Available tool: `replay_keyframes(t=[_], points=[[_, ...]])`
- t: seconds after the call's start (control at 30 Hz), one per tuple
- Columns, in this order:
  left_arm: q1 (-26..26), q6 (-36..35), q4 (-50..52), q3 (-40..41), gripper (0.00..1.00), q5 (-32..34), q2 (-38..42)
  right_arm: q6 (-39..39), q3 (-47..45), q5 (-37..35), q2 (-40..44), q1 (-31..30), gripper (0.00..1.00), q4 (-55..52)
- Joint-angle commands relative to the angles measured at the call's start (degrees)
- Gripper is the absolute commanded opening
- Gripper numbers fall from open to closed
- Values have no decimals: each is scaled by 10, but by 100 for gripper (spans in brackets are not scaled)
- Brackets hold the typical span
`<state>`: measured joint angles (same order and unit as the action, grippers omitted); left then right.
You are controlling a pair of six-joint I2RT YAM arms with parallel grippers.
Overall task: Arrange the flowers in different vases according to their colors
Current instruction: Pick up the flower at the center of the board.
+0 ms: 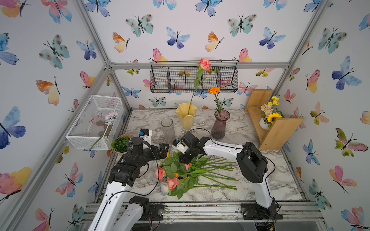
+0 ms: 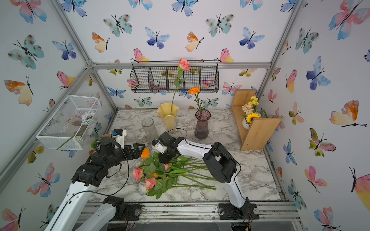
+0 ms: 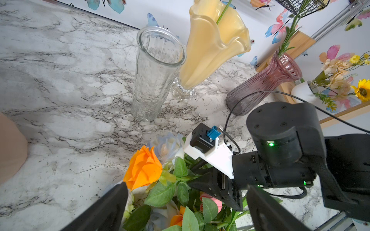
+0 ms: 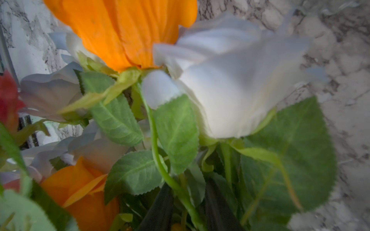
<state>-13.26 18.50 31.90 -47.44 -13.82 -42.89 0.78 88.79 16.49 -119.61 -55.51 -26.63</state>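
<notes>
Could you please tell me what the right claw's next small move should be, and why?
Probably pinch the right claw firmly on the green stem lying between its fingers, then lift: it sits deep in the flower pile, and the clear vase is empty.

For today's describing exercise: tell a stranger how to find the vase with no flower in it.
On the marble table, three vases stand near the back wall. The clear glass vase stands on the left of them, beside the yellow vase. Unlike that and the purple vase, it is see-through, straight-sided and empty.
</notes>
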Motion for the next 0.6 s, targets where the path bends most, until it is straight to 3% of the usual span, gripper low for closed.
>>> replay_keyframes(t=[0.0,0.27,0.57], points=[[-3,1,-9,2,99,6,5,-11,17,-20,-1,-4,18,-12],[-3,2,-9,2,99,6,5,-48,22,-60,41,-4,7,-8],[-3,2,-9,2,99,6,4,-122,21,-113,81,-4,2,20]])
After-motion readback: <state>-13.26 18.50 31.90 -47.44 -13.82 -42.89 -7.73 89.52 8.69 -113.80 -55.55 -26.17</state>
